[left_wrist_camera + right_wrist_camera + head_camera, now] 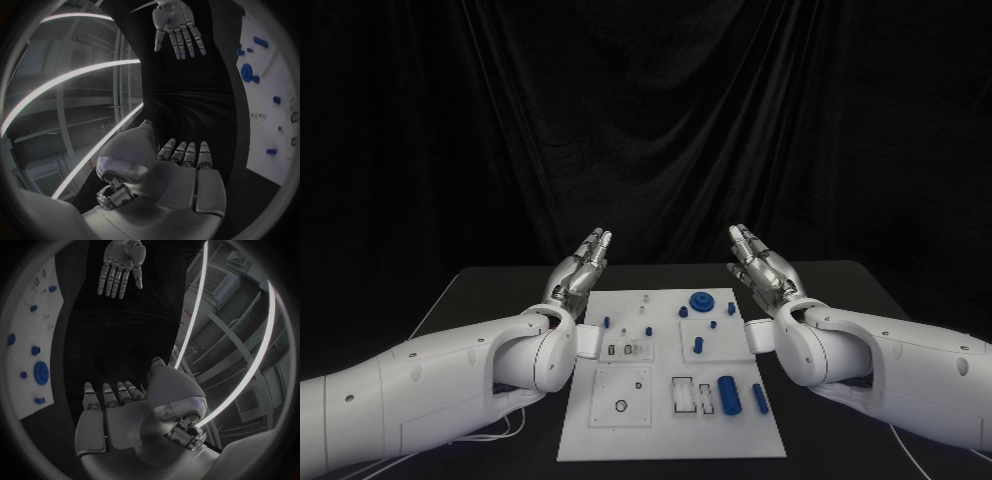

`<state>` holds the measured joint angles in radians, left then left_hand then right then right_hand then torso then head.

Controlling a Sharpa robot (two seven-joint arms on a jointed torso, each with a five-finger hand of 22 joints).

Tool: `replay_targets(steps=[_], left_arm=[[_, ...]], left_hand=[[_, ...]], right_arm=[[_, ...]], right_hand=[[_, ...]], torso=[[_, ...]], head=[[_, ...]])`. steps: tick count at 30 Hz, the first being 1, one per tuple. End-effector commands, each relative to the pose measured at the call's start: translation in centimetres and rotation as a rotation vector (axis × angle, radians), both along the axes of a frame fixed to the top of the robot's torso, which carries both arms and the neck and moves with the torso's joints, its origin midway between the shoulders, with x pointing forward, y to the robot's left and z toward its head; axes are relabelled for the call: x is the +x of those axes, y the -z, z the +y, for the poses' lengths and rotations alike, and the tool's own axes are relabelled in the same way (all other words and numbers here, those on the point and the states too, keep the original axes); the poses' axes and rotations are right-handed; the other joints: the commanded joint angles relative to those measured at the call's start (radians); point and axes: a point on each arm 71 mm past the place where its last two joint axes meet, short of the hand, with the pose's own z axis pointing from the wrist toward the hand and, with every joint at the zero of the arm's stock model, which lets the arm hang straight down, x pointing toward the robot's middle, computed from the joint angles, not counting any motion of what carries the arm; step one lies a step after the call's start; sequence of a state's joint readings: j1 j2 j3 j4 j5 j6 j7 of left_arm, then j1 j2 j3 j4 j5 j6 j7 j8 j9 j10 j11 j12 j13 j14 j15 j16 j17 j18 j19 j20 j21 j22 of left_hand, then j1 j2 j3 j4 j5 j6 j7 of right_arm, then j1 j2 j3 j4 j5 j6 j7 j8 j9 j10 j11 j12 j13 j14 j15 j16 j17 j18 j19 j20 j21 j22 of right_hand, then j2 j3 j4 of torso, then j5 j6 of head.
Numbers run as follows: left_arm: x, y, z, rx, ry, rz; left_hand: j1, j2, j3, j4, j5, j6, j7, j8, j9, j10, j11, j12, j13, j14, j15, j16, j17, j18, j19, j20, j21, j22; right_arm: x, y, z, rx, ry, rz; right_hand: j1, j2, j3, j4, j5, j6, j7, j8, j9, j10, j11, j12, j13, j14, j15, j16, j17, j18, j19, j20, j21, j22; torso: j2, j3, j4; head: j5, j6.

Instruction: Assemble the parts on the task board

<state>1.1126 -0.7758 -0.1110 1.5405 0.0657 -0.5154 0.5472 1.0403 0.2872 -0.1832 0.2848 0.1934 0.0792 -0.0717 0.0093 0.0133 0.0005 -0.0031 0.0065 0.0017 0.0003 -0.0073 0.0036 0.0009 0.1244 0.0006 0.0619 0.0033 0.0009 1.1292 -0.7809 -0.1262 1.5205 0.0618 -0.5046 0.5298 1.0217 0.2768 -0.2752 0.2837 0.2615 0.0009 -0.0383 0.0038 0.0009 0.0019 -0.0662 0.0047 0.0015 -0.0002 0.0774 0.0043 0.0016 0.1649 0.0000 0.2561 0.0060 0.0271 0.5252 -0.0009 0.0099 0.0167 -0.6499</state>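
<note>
Behind the black table (pixel 848 280) we see a black curtain (pixel 661 120) hanging in deep vertical folds, filling the whole backdrop down to the table's far edge. Through the wrist views we make out the room above: long bright strip lights (pixel 199 295) curving across a ceiling of pale beams and panels (pixel 44 115). We also see a vent grille (pixel 239 259) beside one of those lights.

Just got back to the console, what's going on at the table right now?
Nothing is being handled. The left hand and right hand are both raised with fingers straight, one on each side of the white task board, holding nothing. The blue parts, including a round gear near the far edge and two cylinders nearer the robot, sit on the board.
</note>
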Motion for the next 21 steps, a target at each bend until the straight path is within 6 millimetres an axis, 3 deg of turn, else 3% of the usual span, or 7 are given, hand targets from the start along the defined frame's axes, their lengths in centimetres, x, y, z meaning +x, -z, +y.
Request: replay_targets(steps=[1, 4, 6, 10, 19, 20, 21], left_arm=[[-0.1, -0.8, -1.0, -0.189, 0.162, -0.039], [-0.2, -0.9, -1.3, -0.254, 0.226, -0.041], [-0.3, -0.9, -1.4, -0.290, 0.259, -0.043], [-0.4, -1.0, -1.5, -0.354, 0.315, -0.045], [-0.5, -1.1, -1.5, -0.406, 0.357, -0.047], [-0.1, -1.4, 0.6, -0.291, 0.426, -0.209], [-0.1, -1.4, 0.6, -0.290, 0.424, -0.211]], left_hand=[[0.029, 0.007, -0.004, 0.009, 0.003, 0.009, 0.002, 0.007, 0.003, -0.001, -0.005, -0.006, -0.002, 0.000, 0.005, -0.004, -0.001, 0.020, -0.001, 0.011, -0.003, -0.001], [0.032, 0.006, -0.004, 0.009, 0.002, 0.012, 0.004, 0.007, 0.003, -0.001, -0.001, -0.006, -0.002, 0.000, 0.010, -0.004, -0.001, 0.021, -0.001, 0.016, -0.003, -0.001], [0.046, -0.002, -0.021, 0.008, 0.023, 0.023, 0.003, 0.009, 0.004, -0.001, 0.033, -0.006, -0.002, 0.000, 0.051, -0.004, -0.001, 0.013, -0.001, 0.050, -0.003, -0.001], [0.084, -0.001, -0.038, 0.007, 0.032, 0.033, 0.007, 0.010, 0.005, -0.001, 0.057, -0.006, -0.002, 0.000, 0.085, -0.004, -0.001, 0.012, -0.001, 0.082, -0.003, -0.001], [0.107, 0.006, -0.037, 0.009, 0.044, 0.051, 0.029, 0.013, 0.008, 0.007, 0.063, -0.004, 0.001, 0.000, 0.127, -0.004, -0.001, 0.029, 0.010, 0.138, 0.011, 0.011], [0.110, 0.006, -0.035, 0.009, 0.049, 0.057, 0.032, 0.014, 0.009, 0.010, 0.065, -0.003, 0.002, 0.000, 0.131, -0.004, -0.001, 0.030, 0.015, 0.144, 0.016, 0.014], [0.114, 0.005, -0.033, 0.009, 0.057, 0.064, 0.038, 0.016, 0.010, 0.015, 0.067, -0.001, 0.004, 0.000, 0.136, -0.004, -0.001, 0.032, 0.021, 0.150, 0.021, 0.017]], right_arm=[[0.0, -0.2, 0.7, 0.150, -0.168, 0.036], [0.0, -0.1, 0.7, 0.197, -0.236, 0.053], [0.0, -0.1, 0.7, 0.223, -0.273, 0.062], [0.0, -0.1, 0.6, 0.271, -0.337, 0.077], [-0.1, -0.1, 0.5, 0.315, -0.394, 0.090], [-0.3, -0.5, -1.8, 0.343, -0.389, 0.067], [-0.4, -0.5, -1.9, 0.343, -0.390, 0.066]], right_hand=[[0.027, 0.006, -0.008, 0.007, 0.008, 0.001, 0.011, -0.003, 0.000, -0.002, 0.009, -0.005, -0.001, 0.000, 0.007, -0.004, -0.002, 0.013, 0.000, 0.009, -0.006, -0.027], [0.027, 0.007, -0.009, 0.007, 0.008, 0.006, 0.019, -0.001, 0.002, -0.002, 0.017, -0.005, -0.001, 0.000, 0.011, -0.004, -0.002, 0.014, 0.000, 0.010, -0.006, -0.027], [0.027, 0.007, -0.010, 0.007, 0.008, 0.013, 0.029, 0.002, 0.004, -0.002, 0.027, -0.005, -0.001, 0.000, 0.013, -0.004, -0.002, 0.014, 0.000, 0.011, -0.006, -0.027], [0.027, 0.008, -0.010, 0.007, 0.007, 0.022, 0.040, 0.006, 0.007, -0.002, 0.039, -0.005, -0.001, 0.000, 0.018, -0.004, -0.002, 0.014, 0.000, 0.012, -0.006, -0.027], [0.035, 0.007, -0.008, 0.005, 0.008, 0.056, 0.069, 0.022, 0.015, -0.002, 0.067, -0.005, -0.001, 0.000, 0.040, -0.004, -0.002, 0.014, 0.000, 0.019, -0.006, -0.027], [0.038, 0.007, -0.008, 0.005, 0.009, 0.068, 0.075, 0.030, 0.018, -0.002, 0.072, -0.005, -0.001, 0.000, 0.043, -0.004, -0.002, 0.015, 0.000, 0.022, -0.006, -0.027], [0.040, 0.007, -0.007, 0.005, 0.009, 0.077, 0.080, 0.036, 0.020, -0.002, 0.078, -0.005, -0.001, 0.000, 0.048, -0.004, -0.002, 0.015, 0.000, 0.025, -0.006, -0.027]], torso=[[0.000, -0.0001, 0.0004], [0.000, -0.0001, 0.0004], [0.000, -0.0001, 0.0004], [0.000, -0.0001, 0.0004], [0.000, -0.0001, 0.0004], [0.017, -0.0083, 0.0046], [0.017, -0.0095, 0.0065]], head=[[0.000, 0.000], [0.000, 0.000], [0.000, 0.000], [0.000, 0.000], [0.000, 0.000], [0.012, -0.039], [0.012, -0.043]])
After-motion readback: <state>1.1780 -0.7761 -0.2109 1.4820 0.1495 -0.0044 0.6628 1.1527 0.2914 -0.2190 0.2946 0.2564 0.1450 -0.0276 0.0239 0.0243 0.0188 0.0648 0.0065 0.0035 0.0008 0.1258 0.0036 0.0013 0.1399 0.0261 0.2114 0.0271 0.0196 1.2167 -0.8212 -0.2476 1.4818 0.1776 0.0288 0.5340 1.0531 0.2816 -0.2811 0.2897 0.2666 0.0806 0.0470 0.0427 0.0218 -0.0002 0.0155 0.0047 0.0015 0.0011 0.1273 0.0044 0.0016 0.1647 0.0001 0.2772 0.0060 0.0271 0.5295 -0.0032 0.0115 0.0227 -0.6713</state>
